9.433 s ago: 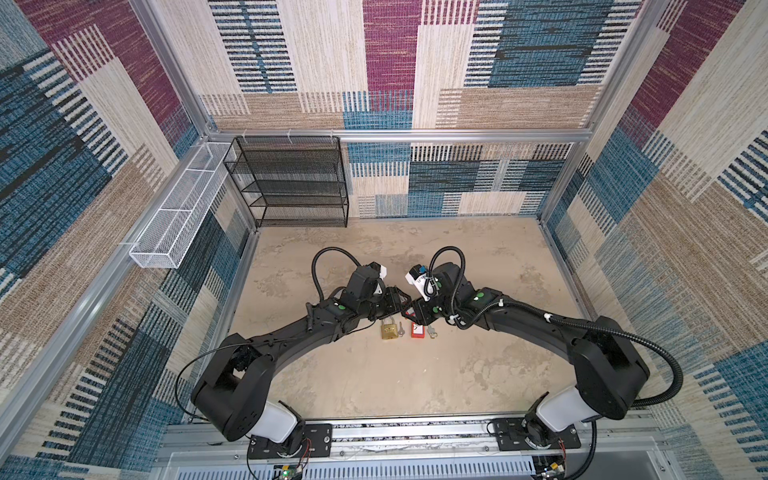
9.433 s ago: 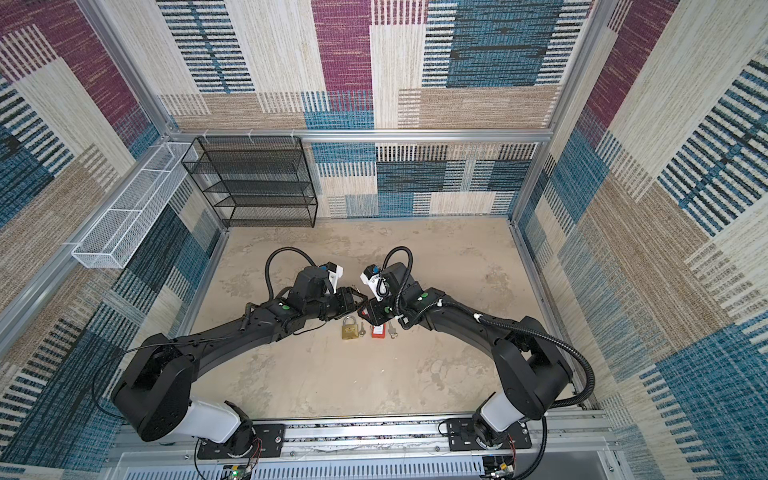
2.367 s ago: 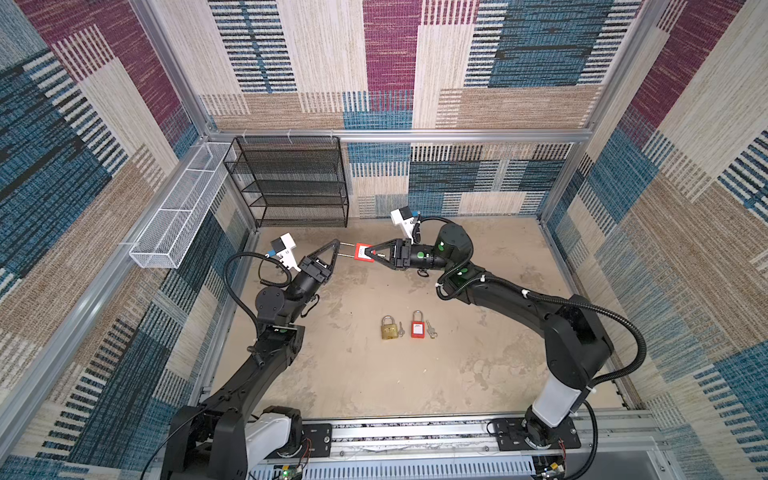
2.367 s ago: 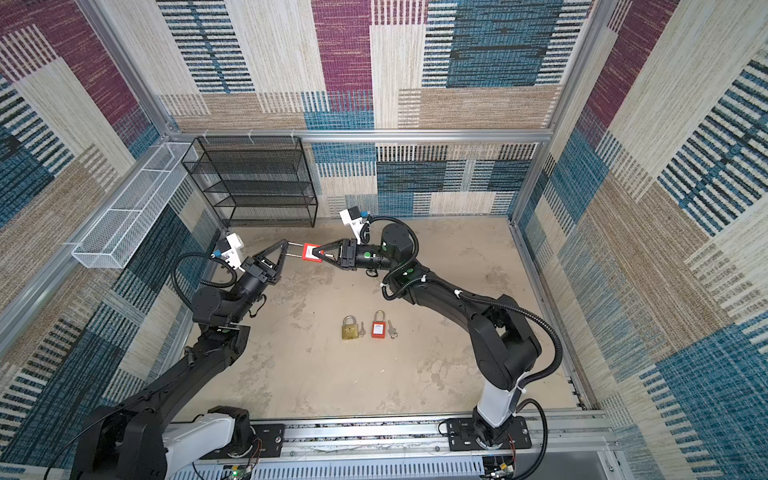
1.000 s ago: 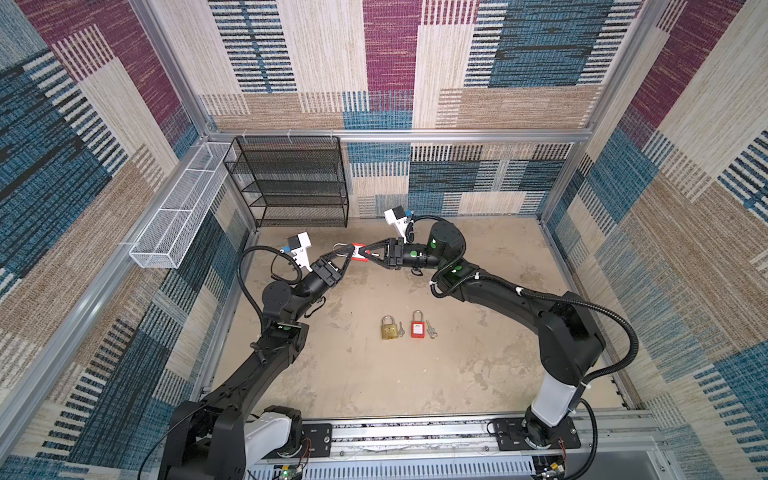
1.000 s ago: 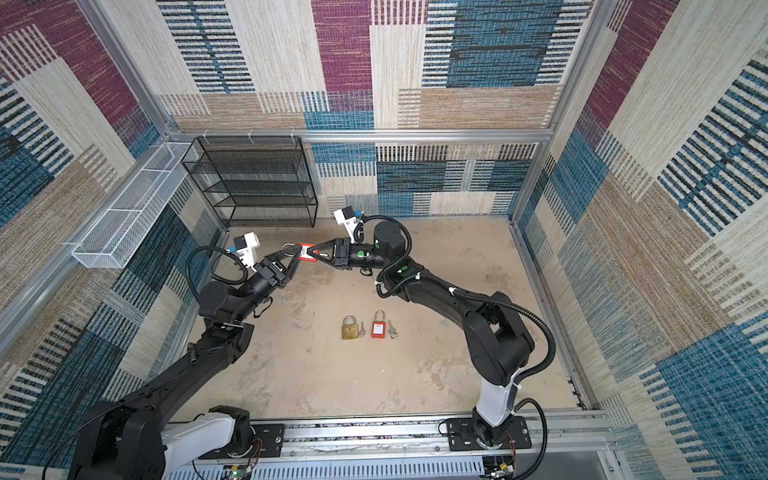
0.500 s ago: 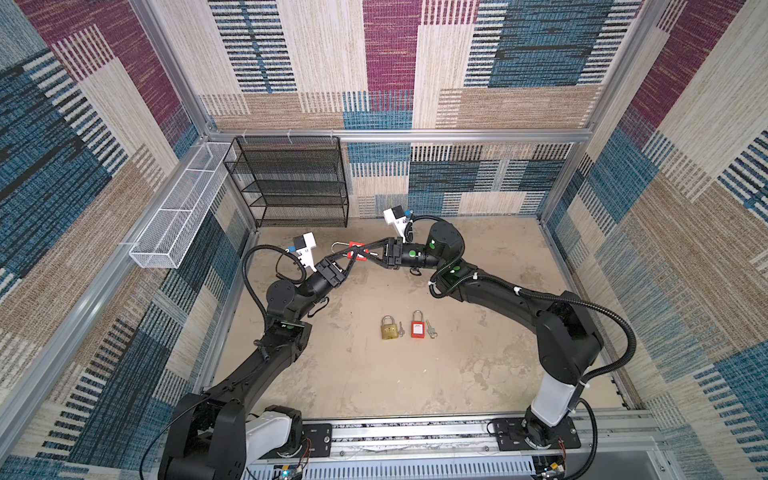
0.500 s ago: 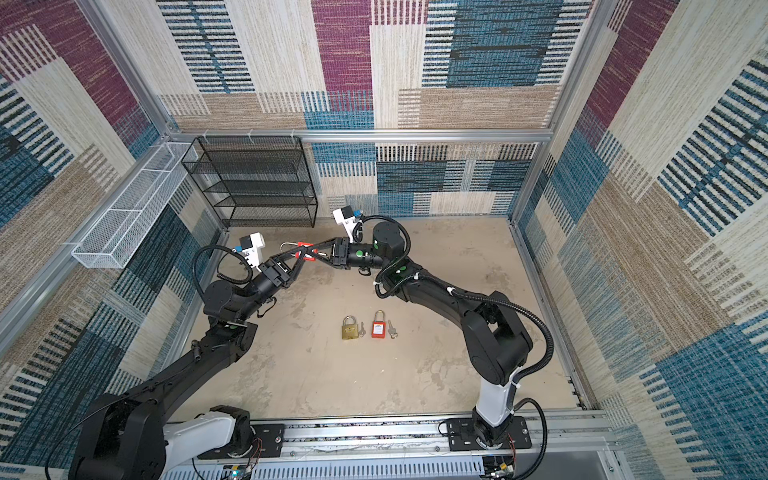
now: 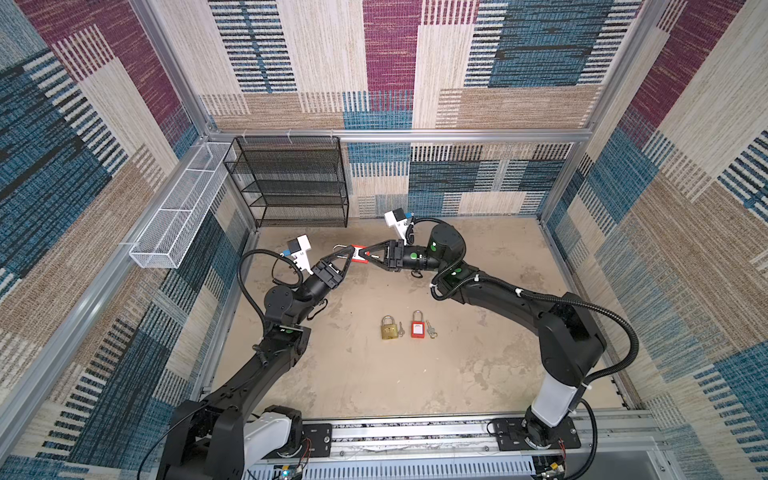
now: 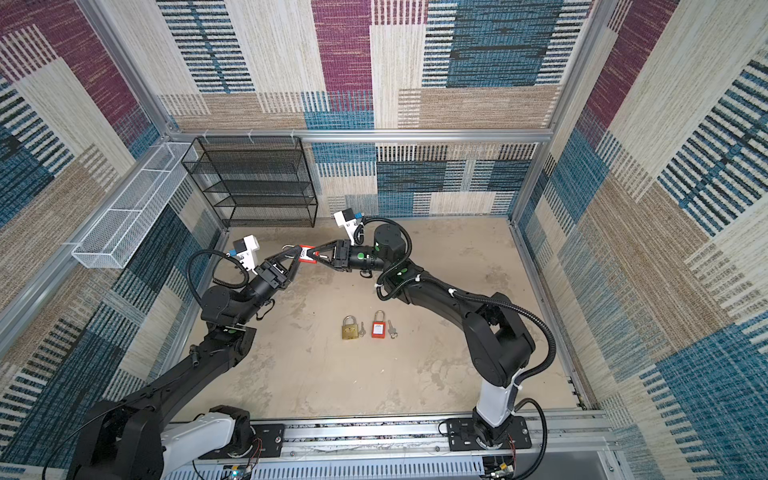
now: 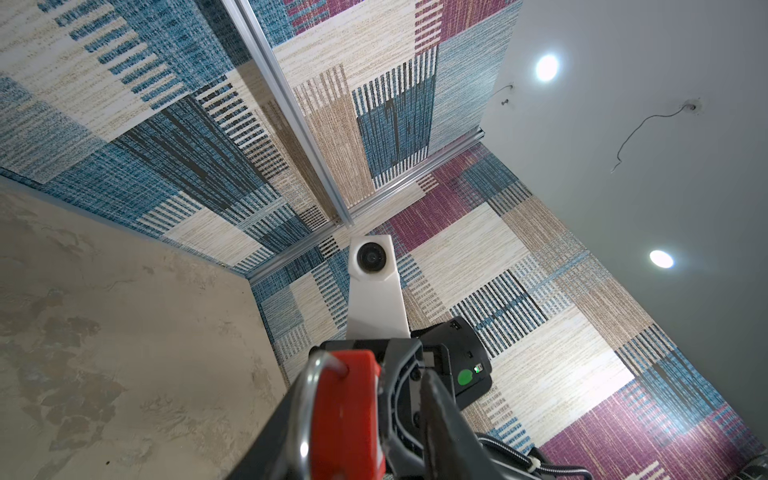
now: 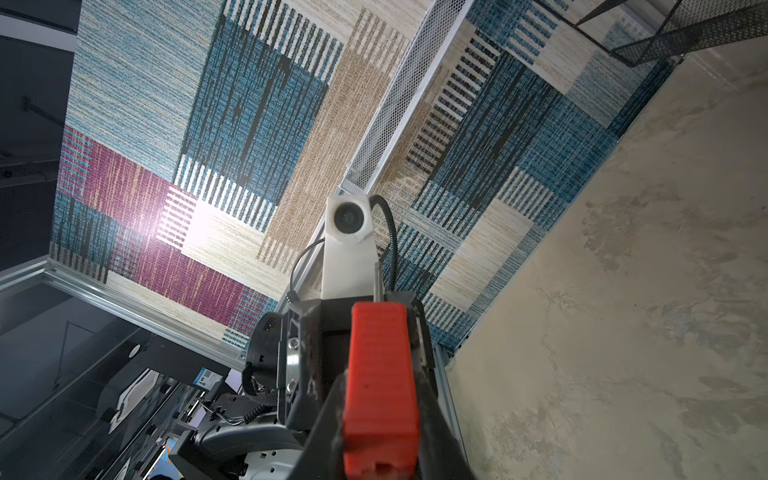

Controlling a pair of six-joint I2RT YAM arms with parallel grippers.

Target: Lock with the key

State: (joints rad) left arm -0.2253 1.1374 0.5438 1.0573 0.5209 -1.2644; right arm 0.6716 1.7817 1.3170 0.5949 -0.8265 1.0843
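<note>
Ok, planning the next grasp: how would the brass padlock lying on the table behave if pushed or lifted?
The brass padlock looks solid metal, so probably rigid and heavy for its size. It lies flat on the table, so a push should slide it, not roll it. The small key beside it may get nudged.

Black mesh shelf (image 9: 286,183), white wire basket (image 9: 176,230)

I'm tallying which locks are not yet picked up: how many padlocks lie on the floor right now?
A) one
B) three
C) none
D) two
D: a brass padlock and a red padlock lie side by side on the floor, while the third padlock, also red, is held up in the right gripper.
</note>
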